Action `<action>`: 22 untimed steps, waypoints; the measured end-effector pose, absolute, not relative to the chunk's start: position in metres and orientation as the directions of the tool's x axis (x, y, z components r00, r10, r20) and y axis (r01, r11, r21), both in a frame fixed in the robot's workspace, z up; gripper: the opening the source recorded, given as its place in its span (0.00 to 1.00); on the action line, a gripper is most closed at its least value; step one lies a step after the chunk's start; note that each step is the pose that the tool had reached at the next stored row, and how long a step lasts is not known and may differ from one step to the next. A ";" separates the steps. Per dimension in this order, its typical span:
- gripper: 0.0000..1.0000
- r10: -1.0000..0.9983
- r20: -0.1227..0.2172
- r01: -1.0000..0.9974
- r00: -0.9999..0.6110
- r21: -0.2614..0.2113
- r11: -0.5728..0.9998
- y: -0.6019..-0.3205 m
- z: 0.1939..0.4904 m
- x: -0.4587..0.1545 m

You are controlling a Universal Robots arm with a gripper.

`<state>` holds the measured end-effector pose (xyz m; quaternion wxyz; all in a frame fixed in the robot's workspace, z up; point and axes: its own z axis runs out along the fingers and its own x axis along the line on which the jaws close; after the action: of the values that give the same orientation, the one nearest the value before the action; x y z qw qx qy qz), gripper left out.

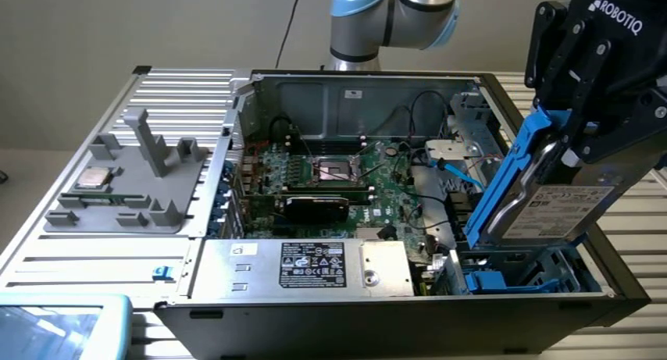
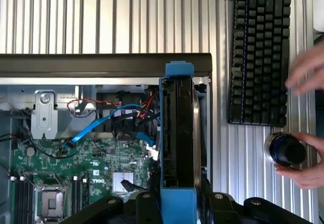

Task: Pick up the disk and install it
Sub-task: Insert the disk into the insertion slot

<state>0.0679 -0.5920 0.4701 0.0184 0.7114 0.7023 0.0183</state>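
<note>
In the ROBOTIQ gripper, clamped tight: the disk, long axis steeply tilted, lower end at the drive bay below.

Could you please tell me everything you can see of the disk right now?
The disk is a flat silver-grey metal drive with a white printed label, framed by bright blue plastic rails. The gripper clamps its upper end, holding it steeply tilted over the corner of the open computer case at the exterior view's right.
</note>
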 end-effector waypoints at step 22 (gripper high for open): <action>0.37 1.000 0.006 0.998 0.026 0.052 -0.027 -0.596 0.451 0.070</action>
<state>0.0697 -0.5956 0.4513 0.0165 0.7162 0.6974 0.0202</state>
